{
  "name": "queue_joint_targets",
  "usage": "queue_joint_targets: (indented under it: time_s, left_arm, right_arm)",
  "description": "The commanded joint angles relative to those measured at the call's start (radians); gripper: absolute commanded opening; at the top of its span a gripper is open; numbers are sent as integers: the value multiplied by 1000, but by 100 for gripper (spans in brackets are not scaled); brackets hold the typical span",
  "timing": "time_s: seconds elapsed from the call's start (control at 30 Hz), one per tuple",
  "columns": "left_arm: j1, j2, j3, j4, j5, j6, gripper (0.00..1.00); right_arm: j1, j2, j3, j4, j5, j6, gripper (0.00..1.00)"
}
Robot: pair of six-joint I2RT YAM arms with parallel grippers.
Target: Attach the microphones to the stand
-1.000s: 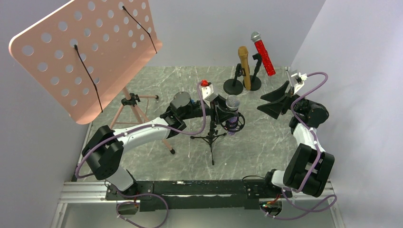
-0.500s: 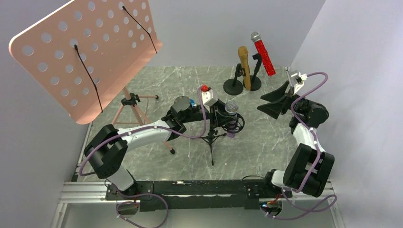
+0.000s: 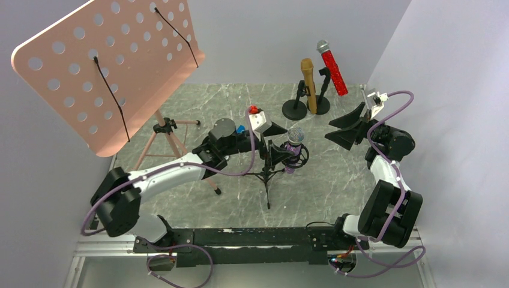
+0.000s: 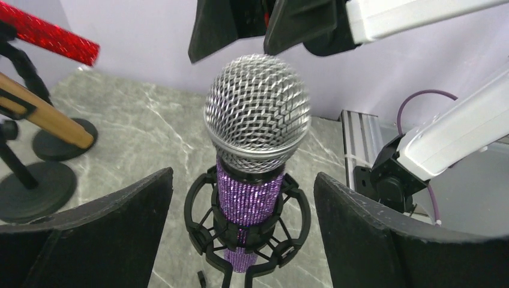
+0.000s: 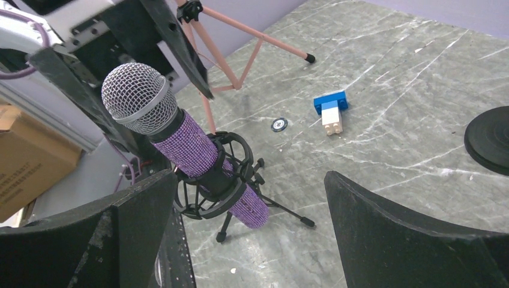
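The left claw (image 3: 276, 142), fingers spread wide, faced the purple mic (image 4: 252, 192) from just beside it without touching, which suggested the mic no longer needed holding: it stood upright, gripped in the ring mount (image 4: 192, 210) of the tripod stand (image 3: 267, 177) mid-counter (image 3: 198, 114). The right claw (image 3: 347, 128), also spread and empty, hung well to the right. The red mic (image 3: 333, 71) and gold mic (image 3: 308, 84) sat clipped on round-based stands (image 3: 295, 109) at the back.
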Motion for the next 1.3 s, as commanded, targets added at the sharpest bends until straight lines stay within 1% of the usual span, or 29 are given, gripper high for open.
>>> queue_joint_targets:
  time_s: [0.0,0.17,0.2,0.23,0.3,0.47,0.53,0.6,0.73,0.83,1.03,1.1,1.2,1.27]
  left_arm:
    - [1,-131,-1,-58,-39,105,92]
    - [1,-257,-67,-167,-92,200,94]
    - [2,-281,-90,-187,-107,210,97]
    - [2,-303,-116,-198,-127,208,99]
    - [2,-360,-206,-172,-152,203,99]
    - [1,-487,-525,87,-172,197,99]
    - [0,-496,-619,232,-146,227,99]
    - [1,-458,-670,336,-142,239,99]
    - [2,-328,-641,413,-137,241,99]
    - [7,-225,-614,524,-139,227,99]
    - [42,-37,-532,702,-96,95,98]
    - [45,0,-511,743,-89,76,94]
    - [44,33,-484,749,-80,66,80]
    - [46,46,-476,741,-72,63,74]
  right_arm:
    - [-3,1,9,224,-41,6,100]
    - [-1,6,9,223,-41,6,100]
    - [-1,8,9,223,-41,4,100]
    - [-1,9,9,223,-41,5,100]
    - [0,10,8,223,-41,5,100]
    - [1,18,7,223,-40,4,100]
    - [4,24,7,223,-40,6,100]
    - [8,29,7,223,-41,5,100]
    - [8,31,7,223,-43,5,100]
    - [8,29,7,223,-44,5,100]
    - [8,31,7,224,-49,3,100]
    - [8,31,8,224,-51,2,100]
    - [8,31,9,224,-52,1,100]
    - [8,31,9,223,-53,1,100]
